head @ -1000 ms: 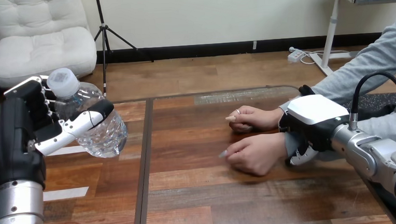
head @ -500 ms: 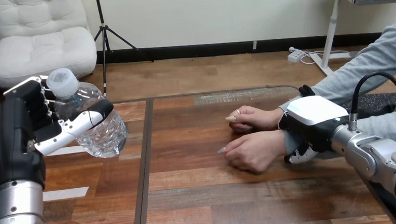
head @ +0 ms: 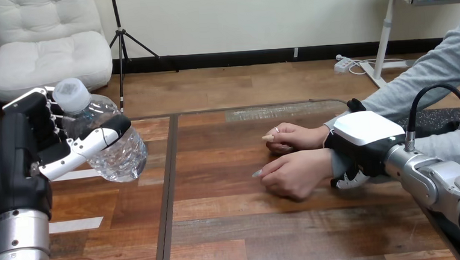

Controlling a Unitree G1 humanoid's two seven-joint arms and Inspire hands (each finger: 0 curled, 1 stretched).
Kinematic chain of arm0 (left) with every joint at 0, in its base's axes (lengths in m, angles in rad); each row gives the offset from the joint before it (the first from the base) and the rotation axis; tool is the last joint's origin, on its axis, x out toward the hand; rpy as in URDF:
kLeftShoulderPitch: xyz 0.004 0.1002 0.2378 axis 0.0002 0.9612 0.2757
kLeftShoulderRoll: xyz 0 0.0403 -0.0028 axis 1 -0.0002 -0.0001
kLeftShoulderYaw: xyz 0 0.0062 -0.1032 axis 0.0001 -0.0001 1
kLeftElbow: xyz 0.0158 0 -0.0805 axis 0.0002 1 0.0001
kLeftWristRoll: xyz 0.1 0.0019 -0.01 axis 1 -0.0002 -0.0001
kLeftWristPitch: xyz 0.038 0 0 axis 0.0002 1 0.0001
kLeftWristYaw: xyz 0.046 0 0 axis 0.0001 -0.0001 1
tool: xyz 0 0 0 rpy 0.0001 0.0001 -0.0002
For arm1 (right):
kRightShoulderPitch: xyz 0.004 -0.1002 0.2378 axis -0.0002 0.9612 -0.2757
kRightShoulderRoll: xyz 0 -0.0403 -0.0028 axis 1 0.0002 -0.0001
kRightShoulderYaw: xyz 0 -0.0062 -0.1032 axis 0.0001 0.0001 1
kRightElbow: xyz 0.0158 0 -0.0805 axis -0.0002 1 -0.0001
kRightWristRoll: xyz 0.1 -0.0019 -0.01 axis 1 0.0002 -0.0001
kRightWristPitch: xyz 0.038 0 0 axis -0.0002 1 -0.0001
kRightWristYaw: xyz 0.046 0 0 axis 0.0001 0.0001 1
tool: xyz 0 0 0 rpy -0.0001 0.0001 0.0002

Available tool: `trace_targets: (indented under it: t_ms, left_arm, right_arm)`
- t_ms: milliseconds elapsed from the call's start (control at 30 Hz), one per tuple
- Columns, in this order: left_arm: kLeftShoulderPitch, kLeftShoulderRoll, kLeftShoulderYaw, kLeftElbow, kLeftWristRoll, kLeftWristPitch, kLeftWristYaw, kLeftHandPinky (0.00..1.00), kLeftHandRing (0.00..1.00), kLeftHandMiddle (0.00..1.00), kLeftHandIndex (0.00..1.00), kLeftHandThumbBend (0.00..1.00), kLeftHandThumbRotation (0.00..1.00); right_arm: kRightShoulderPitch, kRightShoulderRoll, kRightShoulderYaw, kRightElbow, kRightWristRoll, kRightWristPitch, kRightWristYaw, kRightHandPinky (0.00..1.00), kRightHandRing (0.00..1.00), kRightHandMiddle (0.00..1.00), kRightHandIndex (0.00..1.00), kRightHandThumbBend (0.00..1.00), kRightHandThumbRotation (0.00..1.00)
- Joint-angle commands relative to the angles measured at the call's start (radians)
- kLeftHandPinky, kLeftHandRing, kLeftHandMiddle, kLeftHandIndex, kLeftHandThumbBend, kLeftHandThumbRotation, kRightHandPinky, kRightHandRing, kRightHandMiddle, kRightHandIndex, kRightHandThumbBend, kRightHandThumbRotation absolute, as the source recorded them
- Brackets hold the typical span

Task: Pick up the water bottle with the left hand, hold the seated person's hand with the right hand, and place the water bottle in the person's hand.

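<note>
A clear plastic water bottle (head: pixel 113 146) with a white cap hangs above the table's left part, tilted with its cap up and to the left. My left hand (head: pixel 23 156) is shut on it, thumb across its front. At the right, the person's two hands lie close together: the nearer hand (head: pixel 293 174) loosely closed, the farther hand (head: pixel 295 136) just behind it. My right hand (head: pixel 366 135) sits over the wrist of the nearer hand, with its fingers (head: pixel 346 181) curled down round the wrist's near side.
The wooden table (head: pixel 252 237) has a dark seam running front to back left of its middle. White tape strips (head: pixel 70 224) lie on its left part. The person's grey sleeves (head: pixel 429 72) come in from the right.
The person's nearer hand has shifted slightly up and away from me, together with my right hand on its wrist. The bottle and my left hand have barely moved.
</note>
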State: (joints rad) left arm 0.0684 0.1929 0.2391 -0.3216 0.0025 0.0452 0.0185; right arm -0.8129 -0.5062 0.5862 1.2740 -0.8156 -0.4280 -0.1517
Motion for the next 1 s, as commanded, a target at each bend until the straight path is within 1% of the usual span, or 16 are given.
trace_targets:
  t_ms: [0, 267, 500, 600, 767, 967]
  left_arm:
    - [-0.051, 0.009, 0.011, -0.035, -0.008, -0.032, 0.001, 0.28, 0.34, 0.39, 0.40, 0.70, 0.00]
    - [-0.054, 0.008, 0.011, -0.034, -0.009, -0.036, 0.000, 0.28, 0.34, 0.39, 0.40, 0.70, 0.00]
    - [-0.053, 0.007, 0.010, -0.035, -0.007, -0.037, -0.001, 0.28, 0.34, 0.39, 0.40, 0.70, 0.00]
    - [-0.052, 0.003, 0.011, -0.042, -0.013, -0.026, 0.000, 0.28, 0.34, 0.39, 0.40, 0.70, 0.00]
    - [-0.050, 0.009, 0.009, -0.041, 0.001, -0.032, 0.000, 0.28, 0.34, 0.39, 0.40, 0.70, 0.00]
    - [-0.051, 0.008, 0.010, -0.038, -0.002, -0.037, 0.000, 0.28, 0.34, 0.39, 0.40, 0.70, 0.00]
  right_arm:
    - [-0.048, -0.013, -0.010, 0.003, 0.013, 0.013, 0.002, 0.29, 0.35, 0.40, 0.45, 0.50, 0.12]
    - [-0.048, -0.011, -0.015, 0.002, 0.017, 0.023, 0.000, 0.22, 0.28, 0.35, 0.40, 0.53, 0.14]
    - [-0.046, -0.008, -0.015, -0.001, 0.015, 0.031, -0.019, 0.16, 0.22, 0.30, 0.35, 0.57, 0.16]
    - [-0.044, -0.008, -0.018, -0.002, 0.018, 0.032, -0.029, 0.15, 0.21, 0.29, 0.34, 0.58, 0.16]
    - [-0.043, -0.007, -0.018, -0.002, 0.018, 0.032, -0.039, 0.13, 0.19, 0.26, 0.31, 0.62, 0.11]
    - [-0.041, -0.005, -0.025, 0.000, 0.027, 0.028, -0.041, 0.12, 0.18, 0.26, 0.30, 0.65, 0.06]
